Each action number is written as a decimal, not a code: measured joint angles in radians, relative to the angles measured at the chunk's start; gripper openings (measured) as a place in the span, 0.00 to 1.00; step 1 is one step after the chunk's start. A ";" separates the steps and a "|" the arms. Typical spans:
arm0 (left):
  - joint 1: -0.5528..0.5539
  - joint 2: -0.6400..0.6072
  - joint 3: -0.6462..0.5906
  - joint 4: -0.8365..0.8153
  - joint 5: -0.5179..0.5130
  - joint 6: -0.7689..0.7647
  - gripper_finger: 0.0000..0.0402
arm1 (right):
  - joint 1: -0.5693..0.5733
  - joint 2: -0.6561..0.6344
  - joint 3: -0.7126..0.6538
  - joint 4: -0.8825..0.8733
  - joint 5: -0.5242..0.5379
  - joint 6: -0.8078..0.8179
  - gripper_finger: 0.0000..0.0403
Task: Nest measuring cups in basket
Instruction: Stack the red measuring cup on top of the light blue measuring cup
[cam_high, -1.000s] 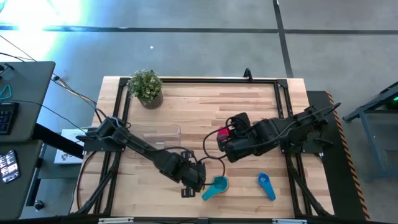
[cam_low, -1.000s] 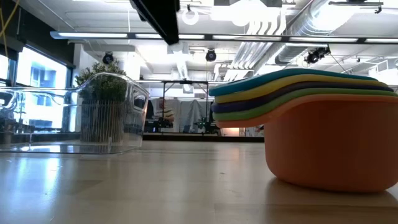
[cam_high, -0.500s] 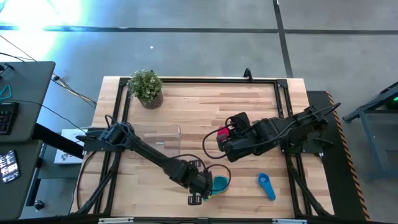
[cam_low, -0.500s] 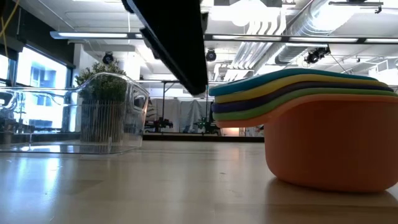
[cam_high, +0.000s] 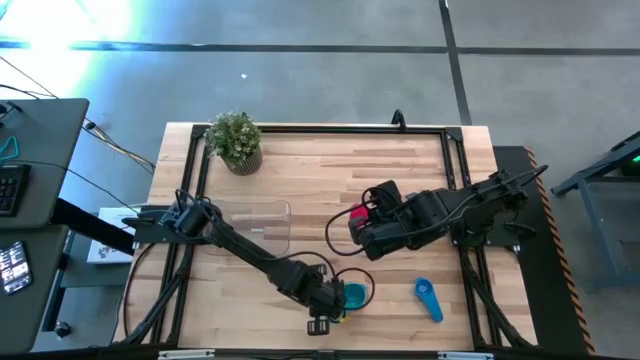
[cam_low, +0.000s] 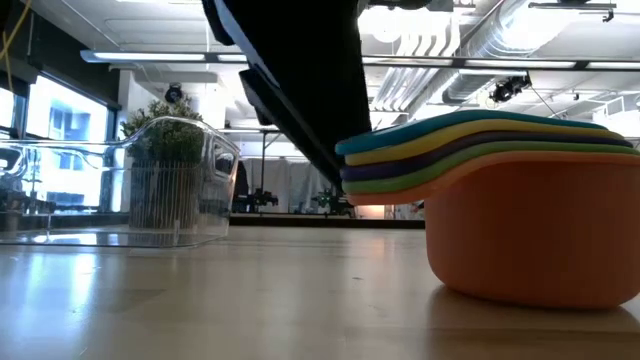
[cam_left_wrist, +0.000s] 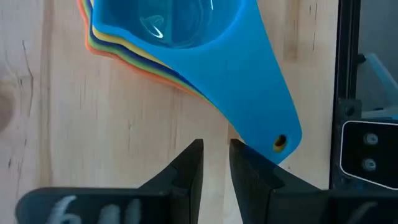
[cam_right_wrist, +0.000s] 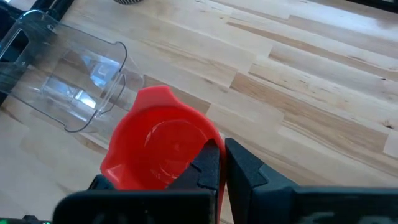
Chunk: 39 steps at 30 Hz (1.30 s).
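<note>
The left gripper (cam_left_wrist: 216, 163) sits low over the front of the table, its two dark fingers (cam_left_wrist: 186, 168) parted by a narrow gap with nothing between them, just short of the handle tip of the light blue cup (cam_left_wrist: 205, 56). That cup tops a nested stack of cups (cam_high: 352, 296), with yellow, green and orange rims fanning out beneath it. Half a second ago the gripper was a little farther left of the stack; now it has slid in against it, and in the low view the arm's dark mass reaches down to the stacked handles (cam_low: 480, 140), where it earlier hung clear of them.

The right gripper (cam_right_wrist: 219, 163) is closed on the rim of the red-pink cup (cam_right_wrist: 163, 146), held above the middle of the table; it has not moved across the second.

The stack lies near the table's front edge, with bare wood (cam_high: 400, 170) behind it and to either side. A lone blue cup (cam_high: 428, 299) lies to its right, well apart. The basket (cam_high: 262, 222) stands left of centre, apart from the stack, and a potted plant (cam_high: 236, 140) sits at the far left corner.

In the left wrist view the light blue cup's long axis runs from bowl to handle toward the gripper, the handle's hole end (cam_left_wrist: 279, 142) nearest the fingers. The lone blue cup lies with its handle toward the front edge.
</note>
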 joint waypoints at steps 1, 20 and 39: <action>0.000 0.001 0.000 0.004 0.001 0.000 0.17 | 0.000 0.000 0.000 0.000 0.000 0.000 0.00; 0.004 0.001 0.000 0.176 0.028 0.026 0.17 | 0.000 0.000 0.000 0.000 -0.006 -0.003 0.00; 0.014 0.029 0.002 0.086 0.050 0.029 0.17 | 0.001 0.000 0.000 0.001 -0.023 -0.004 0.00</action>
